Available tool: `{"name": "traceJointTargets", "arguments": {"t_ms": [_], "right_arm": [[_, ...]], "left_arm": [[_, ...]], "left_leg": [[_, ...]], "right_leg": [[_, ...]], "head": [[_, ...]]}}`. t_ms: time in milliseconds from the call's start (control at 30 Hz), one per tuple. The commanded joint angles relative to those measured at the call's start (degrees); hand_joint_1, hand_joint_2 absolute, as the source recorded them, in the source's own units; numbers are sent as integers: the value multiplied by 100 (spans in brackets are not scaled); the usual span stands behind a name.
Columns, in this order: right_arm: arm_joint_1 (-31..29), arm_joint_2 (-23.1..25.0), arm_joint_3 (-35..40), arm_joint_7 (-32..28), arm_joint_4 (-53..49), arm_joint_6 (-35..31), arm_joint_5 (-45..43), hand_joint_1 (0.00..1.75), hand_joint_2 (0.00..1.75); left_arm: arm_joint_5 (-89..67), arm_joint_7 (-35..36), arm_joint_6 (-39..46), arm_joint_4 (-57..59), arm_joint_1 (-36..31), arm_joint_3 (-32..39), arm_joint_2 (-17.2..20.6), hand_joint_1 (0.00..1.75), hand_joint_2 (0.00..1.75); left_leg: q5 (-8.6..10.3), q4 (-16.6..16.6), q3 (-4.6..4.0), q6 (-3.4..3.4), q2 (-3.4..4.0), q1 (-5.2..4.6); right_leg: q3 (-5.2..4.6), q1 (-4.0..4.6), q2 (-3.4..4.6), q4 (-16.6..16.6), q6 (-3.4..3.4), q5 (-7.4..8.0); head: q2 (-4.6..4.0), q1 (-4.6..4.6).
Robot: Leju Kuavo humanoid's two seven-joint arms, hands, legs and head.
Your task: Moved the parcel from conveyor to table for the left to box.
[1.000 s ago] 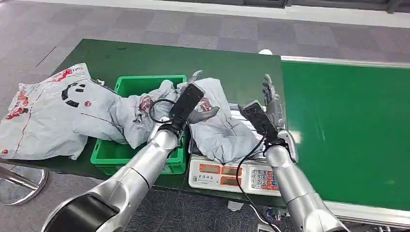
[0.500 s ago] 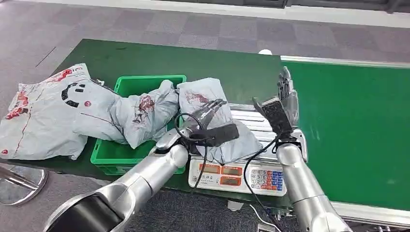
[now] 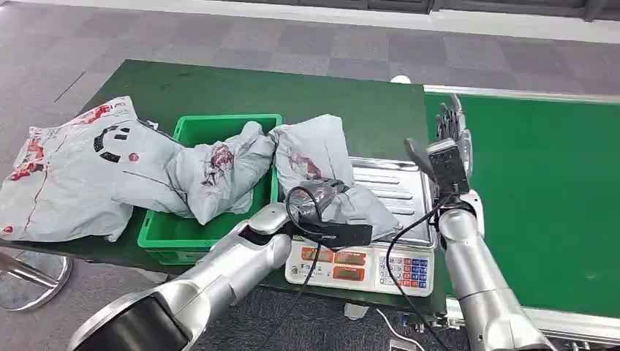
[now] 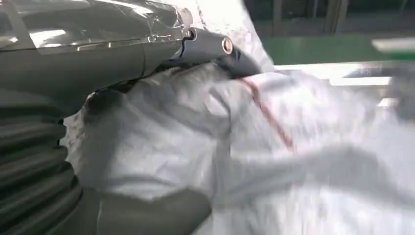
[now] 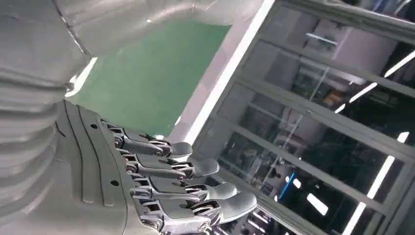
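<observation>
A crumpled grey parcel (image 3: 311, 157) with red print lies on the steel pan of the scale (image 3: 398, 186). My left hand (image 3: 320, 197) is curled over the parcel's near end and grips it. In the left wrist view the thumb (image 4: 215, 46) lies across bunched grey parcel (image 4: 254, 147) film pressed against the palm. My right hand (image 3: 452, 139) is raised over the scale's right edge beside the conveyor, fingers straight and holding nothing. The right wrist view shows those fingers (image 5: 171, 191) extended in the air.
A green crate (image 3: 212, 238) stands left of the scale, with another grey parcel (image 3: 216, 168) draped over it. A large grey bag (image 3: 66, 172) lies at the table's left edge. The green conveyor (image 3: 534, 197) runs on the right. The scale's keypad (image 3: 358, 263) faces me.
My left hand pulled back from the parcel's far side, turned, and closed on its near end. My right hand rose and shifted right, off the parcel toward the conveyor's edge.
</observation>
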Motion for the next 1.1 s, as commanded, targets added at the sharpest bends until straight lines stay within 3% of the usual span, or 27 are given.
{"name": "traceJointTargets", "arguments": {"t_ms": [33,100,400,667,733,833,933,1100], "right_arm": [[-597,-585,392,-62,980,273,-404,0,175],[-630,-576,536,-65,1078,277,-451,0,175],[-723,-561,646,-3,1317,110,-406,0,175],[-850,-454,403,-186,1531,-57,-425,0,175],[-1021,-462,342,-275,1747,-63,-525,0,175],[-1015,-498,327,-318,1767,-55,-565,0,175],[-1011,-478,342,-384,1826,-68,-648,0,175],[-837,-232,323,-233,1500,-467,-502,0,175]], "left_arm": [[26,127,59,459,-86,-187,41,175,175],[184,15,-59,469,-132,72,58,175,175],[-50,59,166,456,-172,-4,11,175,175],[375,5,900,59,-361,-104,0,175,175],[640,-209,1532,-61,-599,-98,0,175,175],[721,-235,1589,-99,-743,-58,0,175,175],[610,-294,2293,-100,-937,-73,0,175,175],[230,15,2611,-159,-1392,-360,0,175,175]], "left_leg": [[6,-10,15,10,10,-2],[3,-7,19,5,2,0],[-1,-8,21,6,16,2],[2,-1,4,5,11,1],[2,4,-2,6,10,3],[2,11,-9,5,3,4],[2,4,0,4,5,1],[-3,13,-9,6,17,6]], "right_leg": [[12,2,9,-12,-15,10],[14,2,2,-9,-10,7],[9,6,20,-10,-15,11],[-6,4,14,0,-13,11],[-11,6,13,2,-14,12],[-16,7,7,7,-12,10],[-9,4,8,2,-10,10],[-18,9,20,8,-18,10]], "head": [[0,-2],[0,-2],[0,-2],[0,0],[0,0],[0,0],[0,0],[0,0]]}}
